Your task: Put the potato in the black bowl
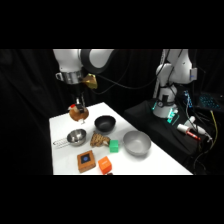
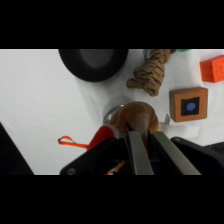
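We see the gripper [image 1: 78, 107] hanging above the far left part of the white table [image 1: 165, 165], its two fingers [image 2: 140, 150] closed narrowly on the potato [image 1: 78, 114], which is lifted clear of the surface. In the wrist view the potato [image 2: 136, 117] sits at the fingertips, with the rim of the small metal bowl [image 2: 111, 114] showing directly beneath it and an orange loop [image 2: 70, 142] hanging above the table beside the linkage.

Just right of the held potato, in the side view, we find the black bowl [image 1: 105, 122], empty and upright; the wrist view shows it [image 2: 94, 62] at the top edge. The metal bowl [image 1: 76, 136] stands nearer the camera, with a handle reaching left. Beside it lies the brown striped lump [image 1: 100, 140], then a green cube [image 1: 114, 145] and the grey bowl [image 1: 137, 142]. Nearest the front edge we note a brown square block with a blue centre [image 1: 86, 160] and an orange cube [image 1: 104, 164].

The room behind is draped in black cloth. A second arm's base [image 1: 167, 102] stands at the upper right on a dark stand, with cables and lit equipment around it.
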